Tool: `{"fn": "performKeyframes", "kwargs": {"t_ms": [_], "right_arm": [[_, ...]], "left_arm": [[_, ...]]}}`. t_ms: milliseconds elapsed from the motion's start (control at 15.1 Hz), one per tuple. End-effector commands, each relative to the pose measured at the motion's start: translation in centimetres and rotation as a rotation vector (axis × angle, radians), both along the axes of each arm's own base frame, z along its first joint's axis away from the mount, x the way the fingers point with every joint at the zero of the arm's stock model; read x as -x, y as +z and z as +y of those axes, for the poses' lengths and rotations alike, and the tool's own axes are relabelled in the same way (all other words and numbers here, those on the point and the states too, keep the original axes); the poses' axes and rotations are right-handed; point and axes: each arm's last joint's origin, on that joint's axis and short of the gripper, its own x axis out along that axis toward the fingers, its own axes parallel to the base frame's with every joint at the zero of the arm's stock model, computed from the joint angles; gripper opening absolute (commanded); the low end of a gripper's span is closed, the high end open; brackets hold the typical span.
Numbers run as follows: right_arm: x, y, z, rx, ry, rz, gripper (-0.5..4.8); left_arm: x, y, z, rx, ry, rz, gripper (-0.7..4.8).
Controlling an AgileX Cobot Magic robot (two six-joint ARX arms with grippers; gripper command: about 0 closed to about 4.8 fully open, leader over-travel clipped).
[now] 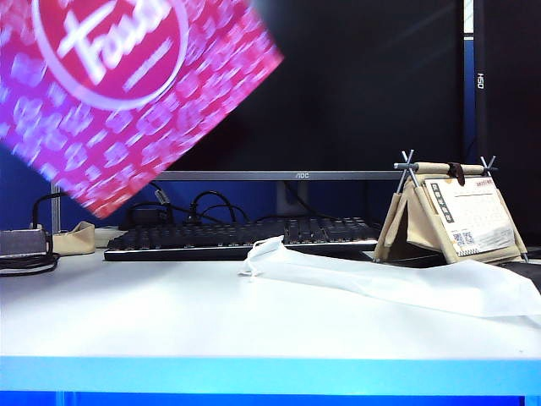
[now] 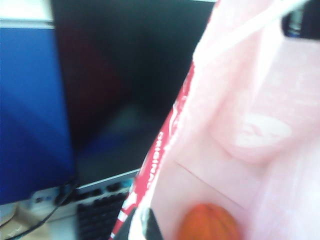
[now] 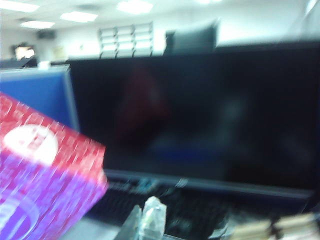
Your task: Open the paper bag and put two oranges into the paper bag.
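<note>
While the left gripper (image 2: 142,227) holds the tilted paper bag (image 1: 127,85) aloft, the closed right gripper (image 3: 145,220) is beside it

Your tabletop (image 1: 169,321) lies bare in front, crossed only by the flat white fabric bag (image 1: 389,279) right of centre, while keyboard (image 1: 245,235), monitor (image 1: 338,93) and desk calendar (image 1: 452,211) block the rear, and the paper bag (image 1: 127,93) hangs tilted above the left.
</note>
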Motion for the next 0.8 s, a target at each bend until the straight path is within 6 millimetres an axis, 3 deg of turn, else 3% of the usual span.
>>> {"fn": "performKeyframes", "kwargs": {"t_ms": [66, 796], "right_arm": [[-1.2, -1.5, 0.9, -0.056, 0.04, -0.02, -0.06], [-1.1, -1.4, 1.1, -0.133, 0.113, -0.033, -0.06]], "left_arm": [[-0.9, -2.1, 0.2, 0.028, 0.084, 0.048, -0.06], [-6.4, -7.2, -0.1, -0.073, 0.037, 0.395, -0.06]]}}
